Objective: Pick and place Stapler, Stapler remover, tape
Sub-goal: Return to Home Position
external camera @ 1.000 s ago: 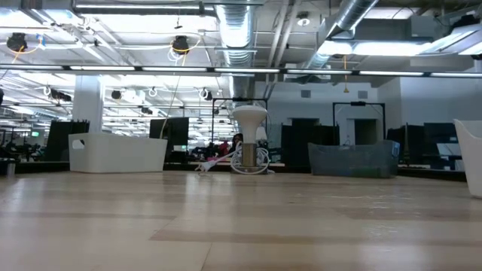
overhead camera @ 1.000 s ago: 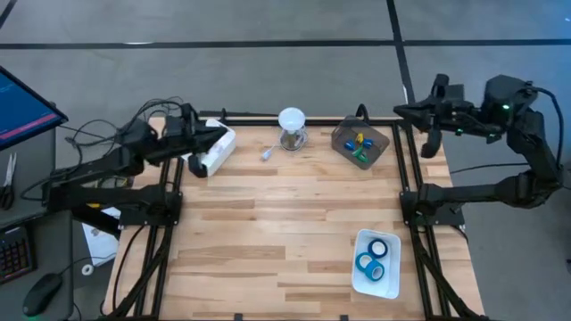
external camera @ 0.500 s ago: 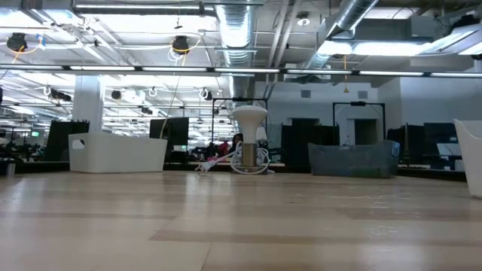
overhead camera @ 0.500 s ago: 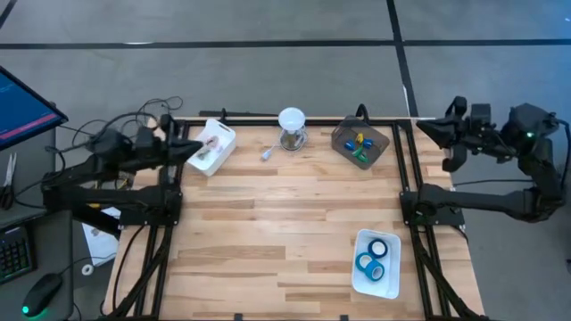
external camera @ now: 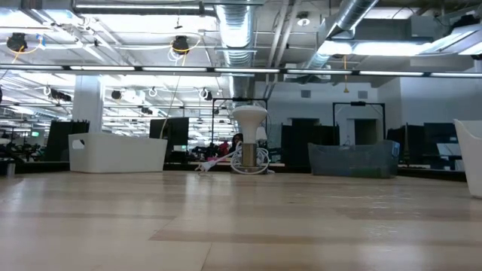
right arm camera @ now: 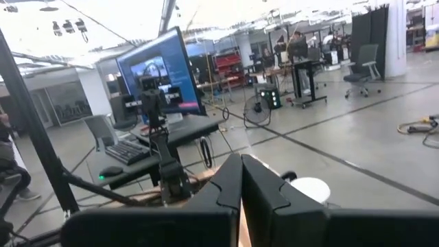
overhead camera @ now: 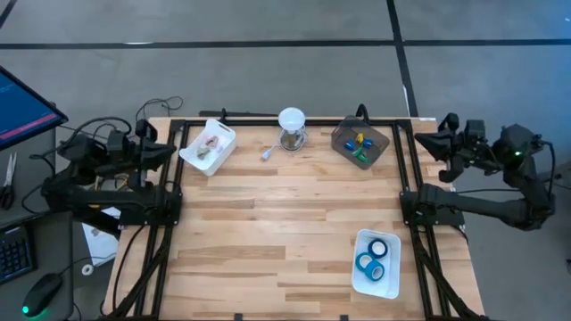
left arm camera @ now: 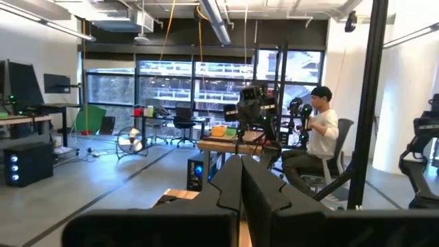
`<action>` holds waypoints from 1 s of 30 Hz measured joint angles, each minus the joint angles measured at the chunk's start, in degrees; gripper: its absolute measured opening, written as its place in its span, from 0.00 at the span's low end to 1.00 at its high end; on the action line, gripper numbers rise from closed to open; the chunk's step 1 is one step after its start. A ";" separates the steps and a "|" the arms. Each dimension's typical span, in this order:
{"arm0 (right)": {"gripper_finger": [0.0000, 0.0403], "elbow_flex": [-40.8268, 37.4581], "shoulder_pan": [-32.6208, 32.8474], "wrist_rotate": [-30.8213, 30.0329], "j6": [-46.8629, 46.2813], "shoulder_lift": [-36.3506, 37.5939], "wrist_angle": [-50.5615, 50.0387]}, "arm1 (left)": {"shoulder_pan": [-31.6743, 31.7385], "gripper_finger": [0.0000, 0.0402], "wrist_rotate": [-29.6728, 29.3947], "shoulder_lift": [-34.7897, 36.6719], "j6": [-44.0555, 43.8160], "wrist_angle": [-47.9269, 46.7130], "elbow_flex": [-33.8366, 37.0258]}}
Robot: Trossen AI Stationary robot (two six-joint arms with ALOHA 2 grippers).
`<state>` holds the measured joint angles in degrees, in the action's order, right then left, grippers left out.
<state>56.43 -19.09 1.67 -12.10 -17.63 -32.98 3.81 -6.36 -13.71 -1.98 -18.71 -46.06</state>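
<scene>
Since the staplers point(overhead camera: 359, 145) sat in the black bin point(overhead camera: 343, 135) and the tape point(overhead camera: 374, 259) lay in a white tray point(overhead camera: 357, 281) well in front of that bin, this looked like homing. Left tool point(overhead camera: 172, 151) far left of it, right tool point(overhead camera: 421, 142) just right, both closed, empty. Next up, I'd guess, just settling.

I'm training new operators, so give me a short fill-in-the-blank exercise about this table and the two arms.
The white tray near the table's front holds ____ blue tape rolls.
The dark bin stands nearer the ____ arm.
The left gripper and the right gripper are both ____.
Missing words: three; right; shut.
</scene>
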 joint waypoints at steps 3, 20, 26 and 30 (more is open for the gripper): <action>0.00 -2.52 -0.05 0.00 0.00 0.62 1.12 | 0.00 0.00 -0.84 1.01 0.01 -2.28 -0.01; 0.00 -13.54 0.48 9.44 -0.60 3.71 12.76 | 0.00 0.00 0.08 2.37 -2.90 1.83 11.13; 0.00 -21.36 2.77 10.33 -5.54 11.31 20.85 | 0.00 0.00 5.42 2.37 -3.88 11.36 13.90; 0.00 -27.57 4.00 10.25 -8.76 15.77 27.31 | -0.02 0.00 6.55 2.37 -5.61 13.72 14.87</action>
<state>28.86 -15.09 11.92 -20.86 -1.86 -5.67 3.79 0.19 -11.33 -7.59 -4.99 -31.20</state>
